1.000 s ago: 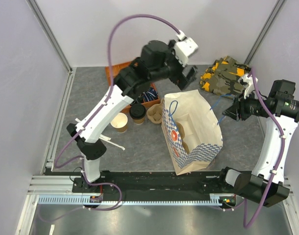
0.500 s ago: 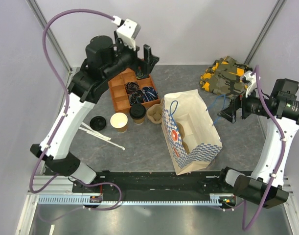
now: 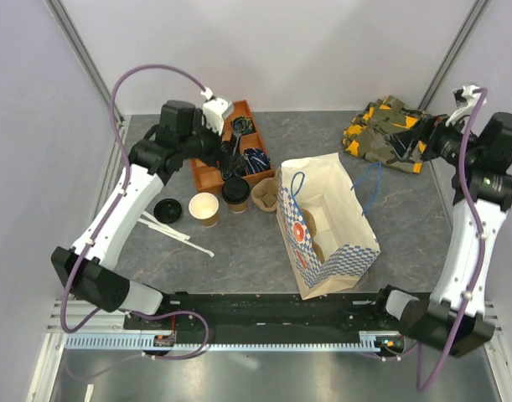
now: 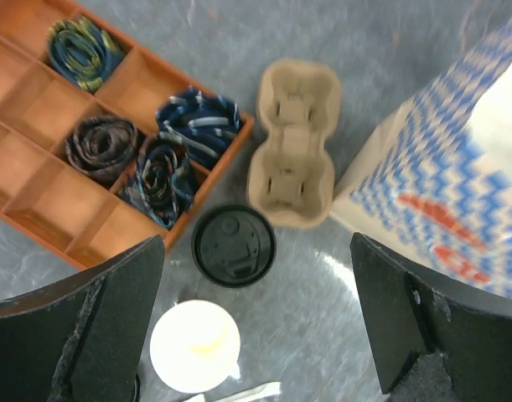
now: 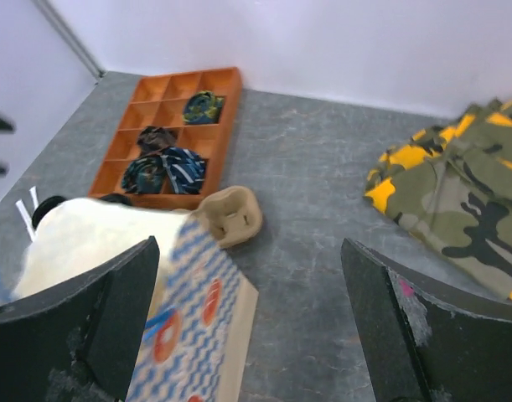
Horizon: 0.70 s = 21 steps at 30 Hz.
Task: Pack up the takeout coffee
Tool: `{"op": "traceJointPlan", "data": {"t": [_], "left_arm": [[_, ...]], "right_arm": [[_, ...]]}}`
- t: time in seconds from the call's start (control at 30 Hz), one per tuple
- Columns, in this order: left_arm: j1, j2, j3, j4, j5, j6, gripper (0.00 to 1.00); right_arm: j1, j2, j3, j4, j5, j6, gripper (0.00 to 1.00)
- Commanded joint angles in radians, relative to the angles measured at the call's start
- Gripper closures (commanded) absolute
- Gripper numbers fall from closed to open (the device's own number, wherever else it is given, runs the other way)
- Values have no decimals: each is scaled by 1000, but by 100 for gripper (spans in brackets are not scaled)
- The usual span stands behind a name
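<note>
looking straight down on the coffee [image 4: 234, 245] in the left wrist view: black lid up, cup upright on the desk [image 4: 314, 335], long axis vertical, so only the round lid on show. sitting just off the near side of the tray [image 4: 38, 92], with the carrier [image 4: 293, 142] just beside it on the bag side and the open cup [image 4: 194, 345] just beside it on the other. touching either neighbour or merely close? cannot tell from here.

left jaws spread wide, gripping nothing, hanging above the tray's edge. framing the lid between the two fingers [image 4: 80, 335], a little toward the left one. going by the top view, coffee below the jaws and slightly nearer the arm bases. well apart in height, no contact.

right jaws released as well, empty, up over the camo cloth [image 3: 381, 130] at the far right, with the bag [image 3: 327, 226] standing between them and the coffee. the left arm's pick, by my reckoning: nearer, and with nothing in the way.

probably calling for a small shift toward the near edge, then a straight drop, closing across the cup wall under the lid. worth minding the carrier and open cup crowding both sides. after that, across to the bag, mouth open upward, just beyond the carrier.
</note>
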Motion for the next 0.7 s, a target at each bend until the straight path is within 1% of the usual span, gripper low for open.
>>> {"op": "traceJointPlan", "data": {"t": [0.0,0.03,0.07,0.2,0.27,0.3,0.4,0.53,0.63,0.67], "left_arm": [[18,-134,-167,140,84,167,0],[19,-145,-216,144,87,193,0],[19,-155,-232,144,90,242,0],[30,-171,-272,118,93,316,0],[30,-166,-267,97,116,344,0],[30,-165,-269,89,138,353,0],[30,-143,-274,77,150,382,0],[44,-82,-228,33,191,404,0],[46,-56,-189,19,213,398,2],[44,-47,-185,17,208,397,5]], "right_arm": [[-5,146,42,39,70,42,2],[-5,161,54,33,58,32,2],[-3,184,58,29,56,17,2],[-2,229,66,26,58,-18,2],[-3,252,65,8,62,-28,2],[-2,259,63,0,67,-72,2],[0,284,60,-38,79,-113,2],[11,322,94,-76,67,-175,2],[21,347,115,-87,58,-208,2],[24,353,118,-89,53,-218,2]]}}
